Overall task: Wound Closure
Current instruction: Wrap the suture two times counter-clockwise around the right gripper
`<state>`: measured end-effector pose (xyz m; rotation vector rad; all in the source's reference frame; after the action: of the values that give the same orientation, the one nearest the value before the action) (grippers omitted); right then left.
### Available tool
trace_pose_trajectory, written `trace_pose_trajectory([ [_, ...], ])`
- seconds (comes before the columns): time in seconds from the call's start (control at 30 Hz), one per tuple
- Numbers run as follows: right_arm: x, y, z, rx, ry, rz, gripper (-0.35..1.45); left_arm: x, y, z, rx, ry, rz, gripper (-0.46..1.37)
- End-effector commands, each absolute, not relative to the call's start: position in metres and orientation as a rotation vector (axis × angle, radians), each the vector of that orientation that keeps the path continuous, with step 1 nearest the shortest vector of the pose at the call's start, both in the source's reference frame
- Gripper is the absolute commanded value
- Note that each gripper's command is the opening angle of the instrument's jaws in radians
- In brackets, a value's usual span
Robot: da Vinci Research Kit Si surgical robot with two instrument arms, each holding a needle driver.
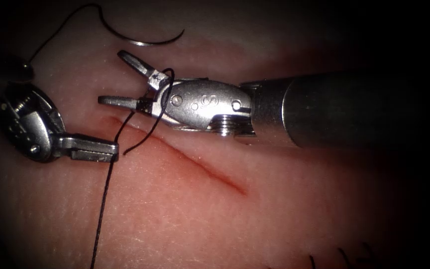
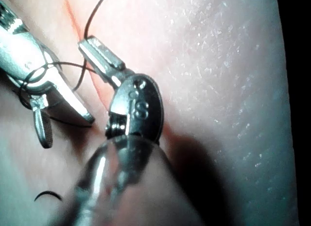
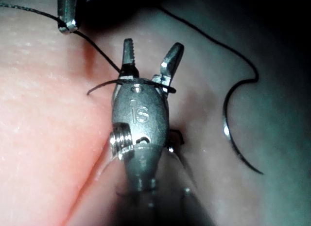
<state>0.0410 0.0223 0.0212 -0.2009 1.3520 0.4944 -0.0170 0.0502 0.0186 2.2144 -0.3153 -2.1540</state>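
The cut (image 1: 185, 154) in the tissue (image 1: 274, 209) is viewed by the endoscope from above and in front, at close range. The left tool (image 2: 97, 53) is seen from just behind, along its shaft, by the left wrist view, and the right tool (image 3: 148, 56) likewise by the right wrist view. Both tools, the thread (image 1: 106, 189) and the needle (image 1: 140, 40) are shared with the endoscope view.

Glossy steel needle (image 1: 143, 41), matt black thread (image 1: 106, 192), moist, finely pebbled tissue (image 1: 185, 219).
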Motion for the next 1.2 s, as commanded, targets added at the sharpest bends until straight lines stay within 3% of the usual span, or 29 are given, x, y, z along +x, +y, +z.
trace_pose_trajectory([
  [0.03,0.0411,0.022,0.021,-0.183,1.354,0.469,1.22,-0.0169,0.051,0.018,2.202,-0.32,-2.153,-0.35],
  [0.23,0.0418,0.02,0.022,-0.105,1.373,0.393,0.91,-0.0164,0.052,0.018,2.188,-0.34,-2.159,-0.35],
  [0.87,0.0425,0.018,0.022,-0.002,1.394,0.313,0.86,-0.0166,0.063,0.018,2.297,-0.181,-2.142,-0.35],
  [1.2,0.0418,0.018,0.022,0.015,1.501,0.331,0.83,-0.0172,0.061,0.024,2.43,0.065,-2.015,-0.35],
])
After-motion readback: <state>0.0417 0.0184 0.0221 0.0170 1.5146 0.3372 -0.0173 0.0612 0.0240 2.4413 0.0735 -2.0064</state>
